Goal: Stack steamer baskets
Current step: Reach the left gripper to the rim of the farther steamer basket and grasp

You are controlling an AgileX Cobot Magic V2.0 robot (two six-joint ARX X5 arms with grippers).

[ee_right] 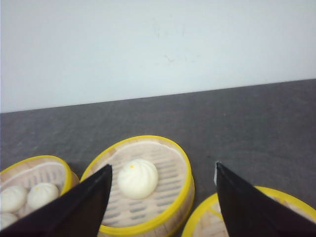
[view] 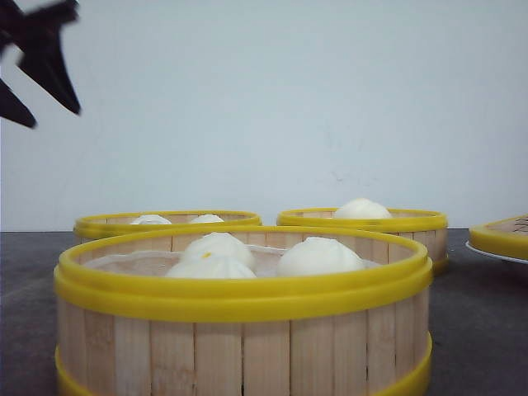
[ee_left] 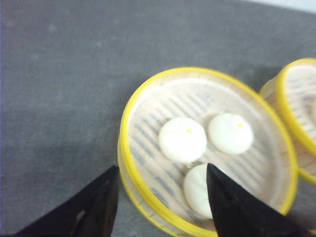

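**Both pincers spread, no basket lifted yet**

My left pincer (ee_left: pixel 160 202) hangs released above the far-left steamer basket (ee_left: pixel 207 148), one finger over its buns (ee_left: pixel 182 139). My right pincer (ee_right: pixel 163 197) gapes toward the one-bun basket (ee_right: pixel 143 182). Descending now, I judge I'd crush a bun. The far-left basket (view: pixel 165 221) sits half hidden; the lid (view: pixel 503 235) is cut off.

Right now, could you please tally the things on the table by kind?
steamer baskets: 3
buns: 6 showing in the front view (a rim may hide more)
lid: 1
white plate: 1
Total: 11
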